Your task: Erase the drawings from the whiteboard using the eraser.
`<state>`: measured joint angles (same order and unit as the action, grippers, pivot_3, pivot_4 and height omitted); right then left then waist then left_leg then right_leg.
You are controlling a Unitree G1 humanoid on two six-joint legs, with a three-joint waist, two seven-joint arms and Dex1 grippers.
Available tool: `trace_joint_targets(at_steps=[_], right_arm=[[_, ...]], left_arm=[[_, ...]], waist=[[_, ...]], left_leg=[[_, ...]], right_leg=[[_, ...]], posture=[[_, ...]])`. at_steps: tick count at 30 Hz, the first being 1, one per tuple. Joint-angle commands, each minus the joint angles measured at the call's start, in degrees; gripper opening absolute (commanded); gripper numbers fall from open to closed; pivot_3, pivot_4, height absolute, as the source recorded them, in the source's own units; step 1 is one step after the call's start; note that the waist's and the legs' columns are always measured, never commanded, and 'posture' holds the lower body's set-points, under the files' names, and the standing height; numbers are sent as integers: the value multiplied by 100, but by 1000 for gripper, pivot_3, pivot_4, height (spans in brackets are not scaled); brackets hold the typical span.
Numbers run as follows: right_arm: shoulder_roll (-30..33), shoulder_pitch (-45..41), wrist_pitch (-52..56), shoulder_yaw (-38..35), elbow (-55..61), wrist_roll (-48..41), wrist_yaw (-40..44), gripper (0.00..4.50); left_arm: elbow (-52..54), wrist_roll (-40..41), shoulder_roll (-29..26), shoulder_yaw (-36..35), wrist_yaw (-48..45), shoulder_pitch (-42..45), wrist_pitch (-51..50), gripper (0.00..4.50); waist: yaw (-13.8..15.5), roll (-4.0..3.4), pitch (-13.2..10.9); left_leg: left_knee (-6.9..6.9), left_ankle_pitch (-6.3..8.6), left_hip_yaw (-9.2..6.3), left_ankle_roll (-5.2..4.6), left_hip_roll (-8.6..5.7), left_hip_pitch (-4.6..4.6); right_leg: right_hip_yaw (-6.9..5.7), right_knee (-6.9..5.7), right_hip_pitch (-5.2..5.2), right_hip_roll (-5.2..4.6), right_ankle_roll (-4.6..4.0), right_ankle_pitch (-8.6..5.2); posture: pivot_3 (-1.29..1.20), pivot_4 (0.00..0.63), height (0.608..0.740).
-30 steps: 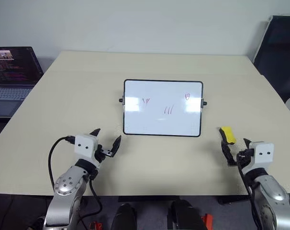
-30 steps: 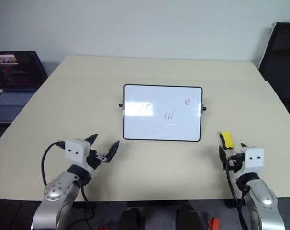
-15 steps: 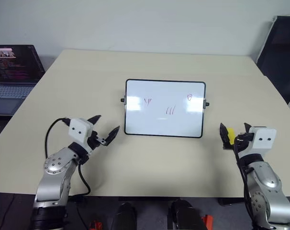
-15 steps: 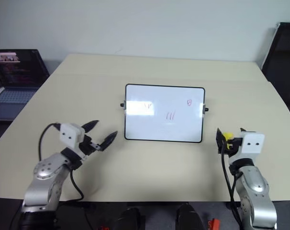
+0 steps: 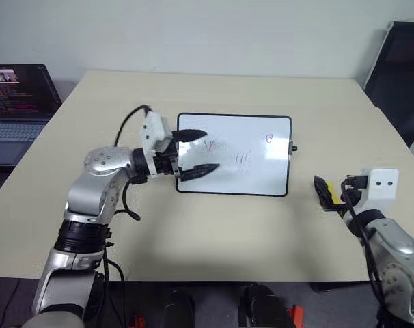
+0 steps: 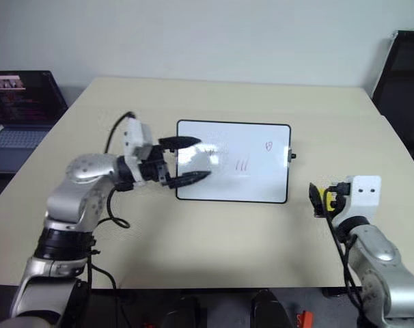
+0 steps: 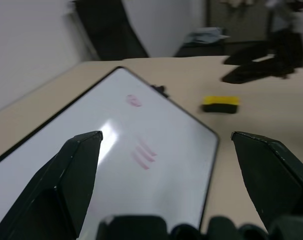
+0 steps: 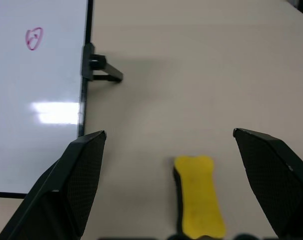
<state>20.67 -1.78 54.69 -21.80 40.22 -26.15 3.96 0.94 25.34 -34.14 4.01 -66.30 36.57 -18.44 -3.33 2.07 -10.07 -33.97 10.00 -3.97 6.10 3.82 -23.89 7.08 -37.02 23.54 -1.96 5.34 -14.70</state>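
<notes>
Your right gripper (image 8: 169, 180) has its jaws spread wide with nothing in them. The eraser (image 8: 198, 202) lies on the table (image 5: 261, 225) below the two open fingers. It looks lined up for a grab but not gripped yet; the fingers are not low enough to close on it.

Your left gripper (image 5: 195, 150) is also open and empty, pointing sideways over the left edge of the whiteboard (image 5: 258, 174), one finger above the board's upper part, the other near its lower left. Can't tell whether it touches the surface or hovers above it.

Progress: basically nothing done. All the drawings are on the board untouched: the V mark (image 5: 210, 144) just past your left fingertips, the slanted strokes (image 5: 242, 158) mid-board, the small loop (image 8: 34, 38) up near the right edge by the knob (image 5: 293, 147). The eraser sits on the table off the board's right side, near its lower right corner, apart from the frame.

Left to do: close on the eraser, lift, carry it over to the board, wipe all three marks. Left gripper probably there to steady the board.
</notes>
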Motion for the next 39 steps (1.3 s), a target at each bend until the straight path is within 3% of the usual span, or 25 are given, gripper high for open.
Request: trace_joint_targets(at_steps=[1, 6, 13, 24, 27, 35, 36, 39], right_arm=[[276, -105, 424, -126, -190, -127, 151, 4464], [396, -272, 195, 405, -1081, 137, 404, 4464], [281, -738, -599, 519, -2148, 558, 347, 4464], [247, -836, -938, 535, -2593, 739, 425, 4464], [234, -827, -905, 546, -2587, 757, 414, 3911], [198, -791, -773, 603, -2467, 785, 372, 1179], [201, -780, -771, 617, -2449, 793, 374, 972], [245, -698, -776, 658, -2255, 789, 437, 964]], left_arm=[[-117, -351, -136, 392, -592, 365, 473, 4500], [-827, -641, 113, 498, -689, 724, 1036, 4500], [-803, -631, 295, 497, -831, 761, 1022, 4500], [-836, -640, 252, 425, -840, 657, 1058, 4500], [-837, -640, 251, 430, -826, 633, 1071, 4500], [-782, -585, 221, 355, -698, 572, 860, 4500], [-770, -589, 202, 342, -676, 555, 835, 4500], [-589, -578, 94, 306, -595, 407, 720, 4500]], waist=[[2, 0, 0], [-14, 0, 0], [-7, -2, -2], [-5, -4, -3], [-5, -4, -3], [-5, -4, -3], [-5, -4, -3], [-14, -5, -3]], left_leg=[[-1, 0, -1, 0, 0, 0], [-8, -6, 0, -9, -2, 4], [-2, -6, -3, -10, -4, -4], [-2, -7, -8, -11, -4, -3], [-2, -7, -8, -11, -4, -4], [-2, -7, -9, -11, -4, -3], [-2, -7, -9, -11, -4, -3], [-2, -7, -9, -11, -3, -2]], right_leg=[[0, 2, -1, 0, 0, 0], [3, -1, -3, 0, -4, 4], [1, 1, -1, 1, 2, 5], [-2, -3, -2, 2, 3, 4], [-2, -2, -2, 2, 3, 4], [-3, -3, -2, 3, 4, 4], [-3, -3, -2, 3, 3, 4], [-2, -3, -2, 3, 4, 4]], posture=[[0, 150, 740], [0, 150, 740], [0, 150, 740], [0, 150, 740], [0, 150, 740], [0, 150, 740], [0, 150, 740], [0, 150, 740]])
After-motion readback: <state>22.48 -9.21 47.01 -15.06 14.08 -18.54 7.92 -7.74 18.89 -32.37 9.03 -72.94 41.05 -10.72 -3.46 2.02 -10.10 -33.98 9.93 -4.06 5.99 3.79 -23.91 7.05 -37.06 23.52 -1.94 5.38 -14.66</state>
